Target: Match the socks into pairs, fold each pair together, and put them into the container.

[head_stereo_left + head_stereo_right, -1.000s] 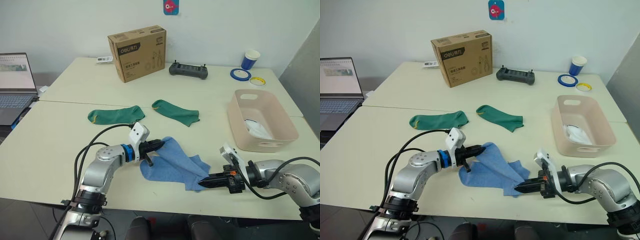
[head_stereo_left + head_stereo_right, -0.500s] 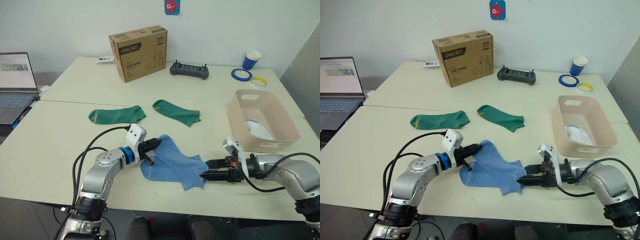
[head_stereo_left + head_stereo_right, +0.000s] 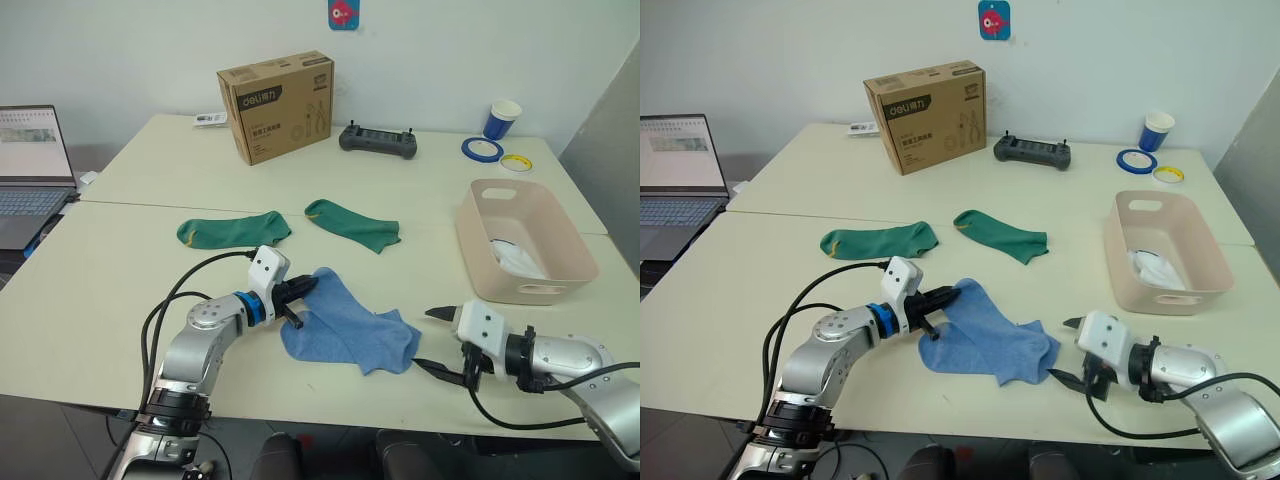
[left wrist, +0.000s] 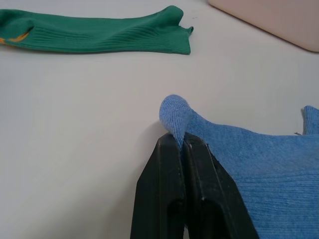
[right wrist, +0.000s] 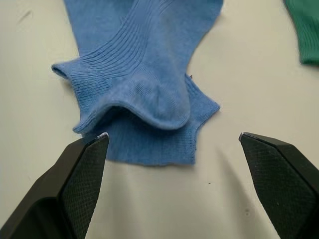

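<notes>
Nearest the robot, the right gripper (image 3: 428, 340) sits with its fingers spread wide and empty, just beside the cuff end of the two light blue socks (image 3: 345, 325), which lie overlapped on the table (image 3: 120, 290), while the left gripper (image 3: 303, 288) is pinched tight on the toe end of the blue socks. Farther back, two dark green socks (image 3: 233, 230) lie flat and apart. At the table's right side the pink container (image 3: 478, 245) holds something white (image 3: 515, 258).
</notes>
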Action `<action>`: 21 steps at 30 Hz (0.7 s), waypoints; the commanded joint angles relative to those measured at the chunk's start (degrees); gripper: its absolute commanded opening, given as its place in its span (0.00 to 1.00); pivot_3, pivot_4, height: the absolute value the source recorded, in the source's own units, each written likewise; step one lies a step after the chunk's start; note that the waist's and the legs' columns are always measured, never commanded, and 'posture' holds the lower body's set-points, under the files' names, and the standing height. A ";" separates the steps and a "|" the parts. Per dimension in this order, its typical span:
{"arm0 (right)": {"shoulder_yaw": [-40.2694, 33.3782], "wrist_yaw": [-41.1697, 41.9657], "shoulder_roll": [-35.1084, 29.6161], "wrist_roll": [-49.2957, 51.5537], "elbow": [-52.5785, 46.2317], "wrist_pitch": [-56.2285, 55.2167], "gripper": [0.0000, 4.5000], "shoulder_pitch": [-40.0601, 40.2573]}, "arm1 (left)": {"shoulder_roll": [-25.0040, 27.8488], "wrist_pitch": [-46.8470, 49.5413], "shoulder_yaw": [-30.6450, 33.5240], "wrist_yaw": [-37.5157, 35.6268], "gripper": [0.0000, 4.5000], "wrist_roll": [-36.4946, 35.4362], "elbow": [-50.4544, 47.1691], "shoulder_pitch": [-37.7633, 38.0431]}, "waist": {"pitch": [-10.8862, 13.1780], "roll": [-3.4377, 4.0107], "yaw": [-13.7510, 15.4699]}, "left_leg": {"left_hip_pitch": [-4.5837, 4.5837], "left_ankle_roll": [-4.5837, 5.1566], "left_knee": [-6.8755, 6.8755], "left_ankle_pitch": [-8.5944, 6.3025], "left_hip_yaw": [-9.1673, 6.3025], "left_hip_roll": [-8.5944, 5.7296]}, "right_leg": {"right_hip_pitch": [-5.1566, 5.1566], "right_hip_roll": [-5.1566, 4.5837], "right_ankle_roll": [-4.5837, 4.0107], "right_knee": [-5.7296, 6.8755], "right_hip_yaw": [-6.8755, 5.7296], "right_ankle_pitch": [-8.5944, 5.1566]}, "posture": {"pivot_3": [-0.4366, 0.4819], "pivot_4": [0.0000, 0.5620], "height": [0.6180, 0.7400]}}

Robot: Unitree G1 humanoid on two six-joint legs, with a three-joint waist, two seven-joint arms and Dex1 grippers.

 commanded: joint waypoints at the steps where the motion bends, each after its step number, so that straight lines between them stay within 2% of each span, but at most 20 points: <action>1: -0.93 -0.96 2.43 -0.03 -0.54 -2.81 1.00 -0.81 | 0.49 -0.94 0.17 -0.14 0.00 -0.51 -0.77 -0.82 | 0.00 0.00 0.00 | 0.00 0.00 0.01 0.00 -0.03 0.02 | 0.01 0.02 0.00 0.00 0.00 0.00 | 0.48 0.27 1.00; 5: 2.24 0.86 1.16 -4.72 1.55 -4.36 1.00 -0.61 | 0.26 -0.86 0.20 0.01 0.00 -0.60 -0.90 -0.80 | 0.00 -0.01 0.15 | 0.00 0.00 0.04 0.00 -0.02 0.00 | 0.03 0.00 0.00 0.02 0.00 0.00 | 0.48 0.27 1.00; 6: 1.05 -0.31 3.20 -1.98 1.45 -1.05 1.00 -0.40 | 0.23 -0.96 0.15 0.04 0.00 -0.55 -1.05 -0.75 | 0.00 -0.01 0.23 | 0.00 0.00 0.05 0.00 0.00 -0.01 | 0.03 -0.02 0.00 0.01 0.01 0.00 | 0.48 0.27 1.00; 8: -3.78 -1.98 8.04 10.19 -1.15 9.50 1.00 1.77 | 0.37 -0.92 0.14 0.00 0.00 -0.56 -1.41 -0.56 | -0.01 -0.02 0.43 | 0.00 0.00 0.04 0.00 -0.01 0.00 | 0.03 -0.02 -0.01 0.02 0.01 0.01 | 0.48 0.27 1.00; 10: -6.94 -2.03 10.05 17.37 -3.41 15.81 1.00 3.84 | 0.54 -0.96 0.20 -0.04 0.00 -0.53 -1.48 -0.42 | -0.02 0.01 0.51 | 0.00 0.00 0.00 0.00 -0.07 0.03 | 0.04 0.01 -0.04 0.05 -0.04 -0.01 | 0.48 0.27 1.00; 14: -10.91 -5.38 12.54 23.73 -4.26 23.00 1.00 4.95 | 0.83 -1.14 0.28 -0.10 0.00 -0.44 -1.32 -0.33 | -0.02 0.00 0.43 | -0.01 0.00 0.03 0.00 -0.02 0.02 | 0.05 -0.01 -0.04 0.04 0.01 0.00 | 0.48 0.27 1.00; 17: -14.46 -7.14 13.68 32.92 -5.69 30.59 1.00 5.98 | 1.13 -1.08 0.11 -0.45 0.00 -0.52 -1.34 -0.37 | -0.02 0.00 0.47 | 0.01 0.00 0.05 0.00 -0.01 0.01 | 0.05 -0.02 -0.03 0.04 0.02 0.03 | 0.48 0.27 1.00; 21: -15.02 -9.67 13.55 39.01 -7.16 36.74 1.00 6.24 | 1.31 -1.09 0.05 -0.62 0.00 -0.53 -1.07 -0.66 | -0.02 0.00 0.43 | 0.01 0.00 0.03 0.00 -0.01 0.01 | 0.04 -0.01 -0.03 0.04 0.03 0.02 | 0.48 0.27 1.00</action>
